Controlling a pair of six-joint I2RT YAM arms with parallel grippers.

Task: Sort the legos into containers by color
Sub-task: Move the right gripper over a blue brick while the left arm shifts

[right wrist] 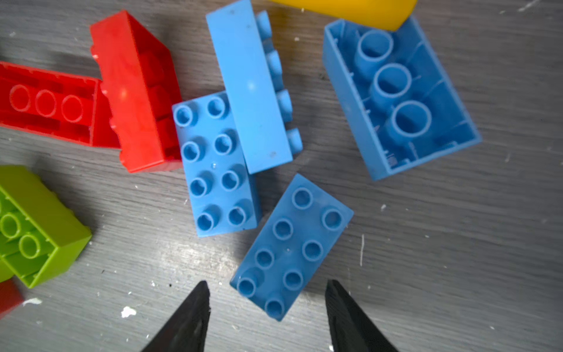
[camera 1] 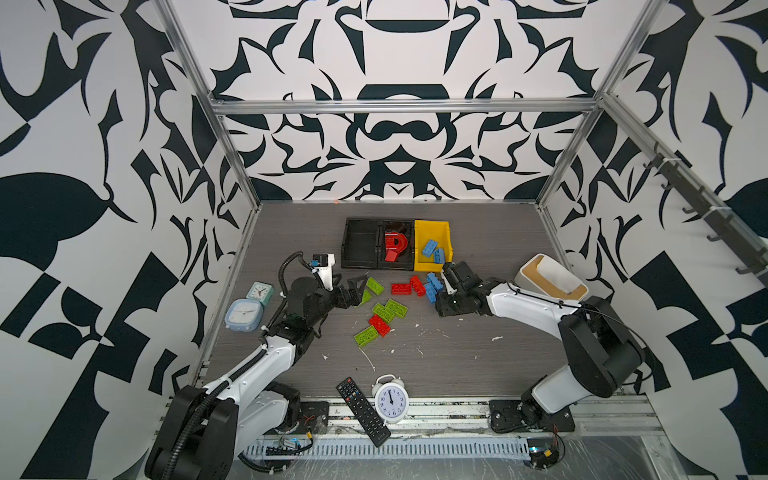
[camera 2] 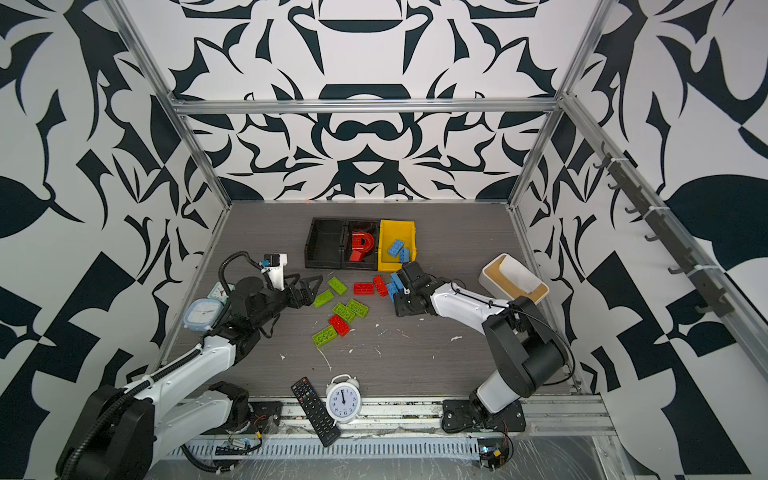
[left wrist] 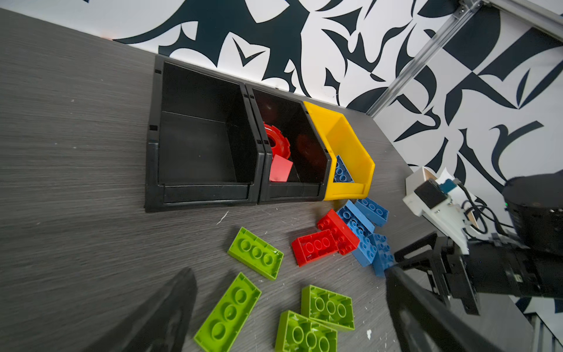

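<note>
Two joined black containers stand at the back; the left one (camera 1: 360, 243) is empty, the right one (camera 1: 409, 249) holds a red arch piece (camera 1: 392, 245). The yellow container (camera 1: 432, 227) beside them holds blue legos (camera 1: 430, 248). Several green legos (camera 1: 383, 311) and red legos (camera 1: 401, 288) lie loose in front. My left gripper (camera 1: 360, 291) is open well above the table. My right gripper (right wrist: 268, 286) is open, hovering over the end of a studs-up blue lego (right wrist: 292, 243) in a blue cluster (camera 1: 432, 284).
A white box with a tan rim (camera 1: 550, 278) stands at the right. Two pale clocks (camera 1: 245, 313) sit at the left. A black remote (camera 1: 362, 411) and a white alarm clock (camera 1: 391, 400) lie at the front edge. White scraps dot the grey table.
</note>
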